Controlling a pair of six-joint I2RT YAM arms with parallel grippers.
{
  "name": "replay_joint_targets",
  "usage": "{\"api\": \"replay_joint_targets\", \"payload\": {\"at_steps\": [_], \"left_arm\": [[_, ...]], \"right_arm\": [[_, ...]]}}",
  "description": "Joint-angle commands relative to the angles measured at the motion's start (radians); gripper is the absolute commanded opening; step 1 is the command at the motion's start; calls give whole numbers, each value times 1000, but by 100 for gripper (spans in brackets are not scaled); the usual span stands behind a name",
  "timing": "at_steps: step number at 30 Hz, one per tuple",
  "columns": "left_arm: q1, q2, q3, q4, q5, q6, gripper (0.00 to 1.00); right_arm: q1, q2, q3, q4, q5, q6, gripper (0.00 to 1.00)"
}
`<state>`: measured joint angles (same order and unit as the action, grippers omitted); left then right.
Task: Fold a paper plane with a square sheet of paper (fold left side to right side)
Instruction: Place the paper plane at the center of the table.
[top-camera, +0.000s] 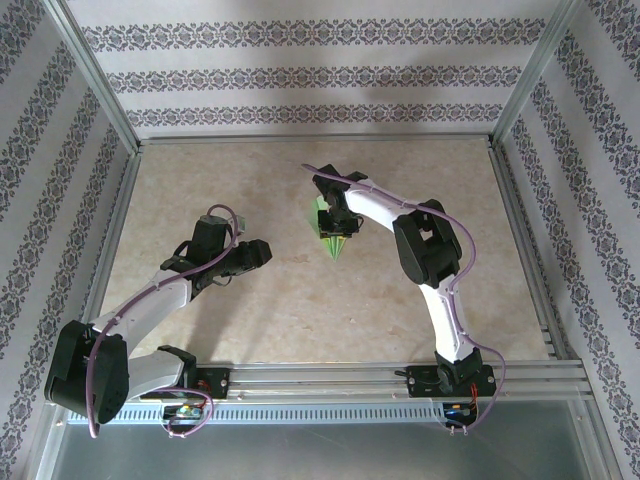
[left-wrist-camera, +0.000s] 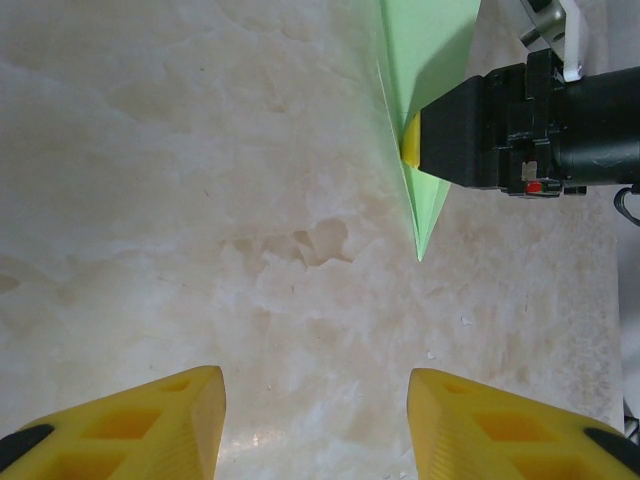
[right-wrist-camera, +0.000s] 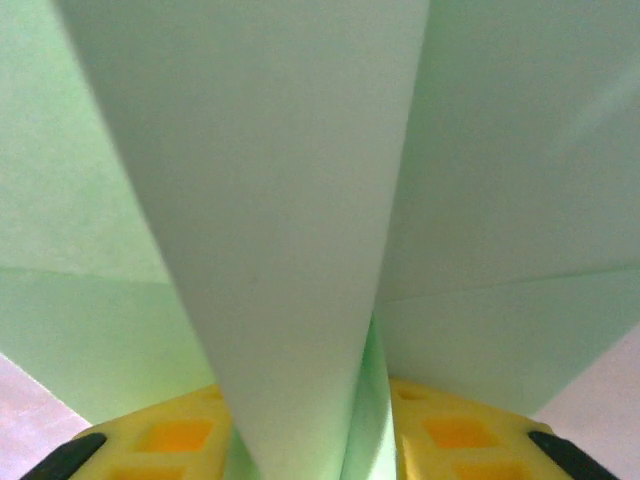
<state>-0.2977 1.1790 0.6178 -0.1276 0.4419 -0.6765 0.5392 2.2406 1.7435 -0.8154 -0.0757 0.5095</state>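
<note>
Right end effector (right-wrist-camera: 308, 440) straddles the paper plane (right-wrist-camera: 290, 200).

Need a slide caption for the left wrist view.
Left fingers open above the tabletop, facing the nose of the green paper plane that the right fingers straddle.

— What carries things here?
— A beige mottled table (top-camera: 300, 320).
— Anything lying on it?
— One green plane (top-camera: 332, 246), about mid-table, a little toward the far edge, its point facing the near edge.
</note>
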Motion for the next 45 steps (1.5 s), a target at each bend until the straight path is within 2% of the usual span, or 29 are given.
{"api": "replay_joint_targets", "payload": {"at_steps": [1,13,25,29,38,45], "left_arm": [[14,-18,22,-39,-13,22,52],[16,-20,44,-60,-23,25,53],[17,-15,61,-80,-26,29,54],[18,-23,65,-80,-26,25,58],[55,-59,65,-60,-38,17,69],[121,-164,50,-82,-163,54,86]], "right_arm": [[-8,-8,-52,-4,57,38,42],[5,-95,-41,-21,112,47,42],[22,-137,-41,-26,100,60,42],[23,-182,-49,-46,127,47,42],[15,-396,-127,-42,197,-1,45],[-8,-637,-303,24,281,-66,52]]}}
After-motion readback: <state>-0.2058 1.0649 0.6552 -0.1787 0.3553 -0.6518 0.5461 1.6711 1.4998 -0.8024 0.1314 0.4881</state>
